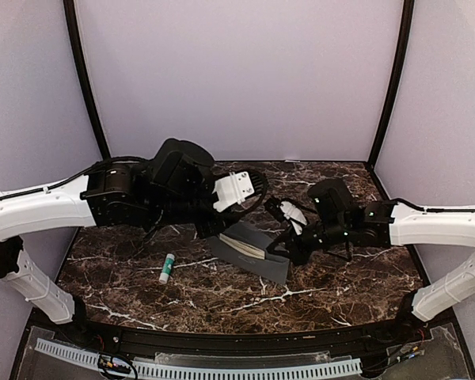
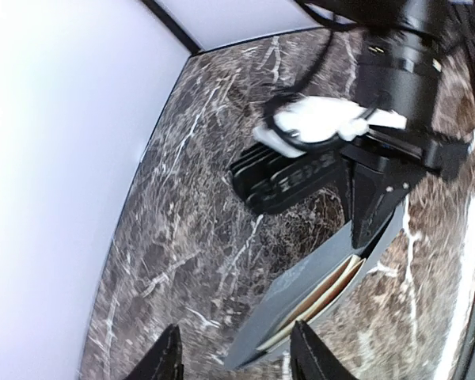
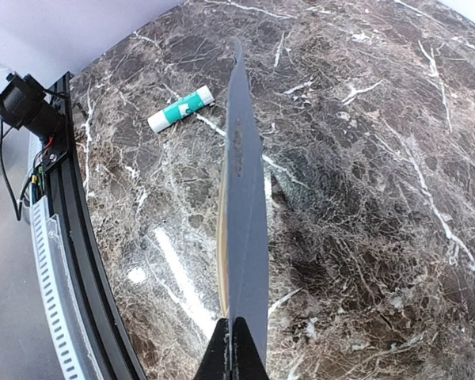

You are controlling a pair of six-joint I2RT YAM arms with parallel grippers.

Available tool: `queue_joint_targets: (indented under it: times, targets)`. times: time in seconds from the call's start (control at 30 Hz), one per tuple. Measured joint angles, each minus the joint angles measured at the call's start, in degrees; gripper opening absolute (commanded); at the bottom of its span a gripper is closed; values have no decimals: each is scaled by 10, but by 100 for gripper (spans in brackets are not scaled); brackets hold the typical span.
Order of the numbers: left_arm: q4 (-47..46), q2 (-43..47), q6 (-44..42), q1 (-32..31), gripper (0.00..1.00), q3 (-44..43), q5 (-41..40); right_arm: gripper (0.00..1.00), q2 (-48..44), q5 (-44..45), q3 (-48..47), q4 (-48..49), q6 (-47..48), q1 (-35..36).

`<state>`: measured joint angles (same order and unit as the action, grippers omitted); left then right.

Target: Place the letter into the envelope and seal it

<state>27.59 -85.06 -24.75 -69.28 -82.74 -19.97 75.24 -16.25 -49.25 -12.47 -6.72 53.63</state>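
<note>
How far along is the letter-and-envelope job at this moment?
Done, apparently: the letter sits inside the envelope, cream edges showing at the mouth. In hand: the right gripper pinches the envelope's edge; the left gripper is open and empty. Left: sealing; the glue stick lies untouched on the table.

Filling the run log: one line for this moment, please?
right gripper: shut on envelope; letter: inside envelope; left gripper: open; glue stick: on table

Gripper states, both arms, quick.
Left gripper: open, gripping nothing.
Right gripper: closed on the envelope.
</note>
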Motion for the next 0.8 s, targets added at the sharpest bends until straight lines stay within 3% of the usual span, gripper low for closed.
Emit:
queue_joint_targets:
  times: [0.27, 0.4, 0.5, 0.8]
  targets:
    - [-116, 99, 231, 0, 44, 152, -74, 0, -33, 42, 69, 98, -121, 0]
    - [-199, 176, 323, 0, 65, 275, -89, 0, -43, 65, 100, 139, -172, 0]
    - [-269, 227, 378, 3, 74, 357, -85, 0, -54, 73, 119, 165, -202, 0]
    - [-417, 285, 503, 87, 75, 478, 13, 0, -95, 62, 122, 231, -251, 0]
